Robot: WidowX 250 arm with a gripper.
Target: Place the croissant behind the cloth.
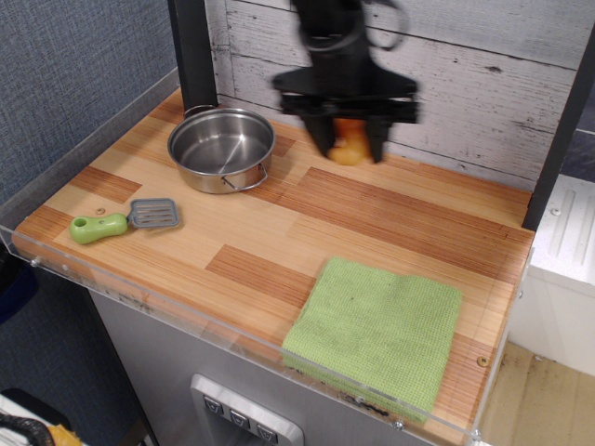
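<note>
Gripper (350,147) clamped on croissant (350,150), airborne at upper centre of frame, near the back wall; motion-blurred, so exact grip depth unclear. Cloth (376,332) flat at lower right, well apart from the load. Pot (221,149) upper left, spatula (125,220) far left, both out of the path. Judgement: carry right until above bare wood just behind cloth's far edge, lower close to table (400,218), then release. Avoid dropping from height; likely to roll.
</note>
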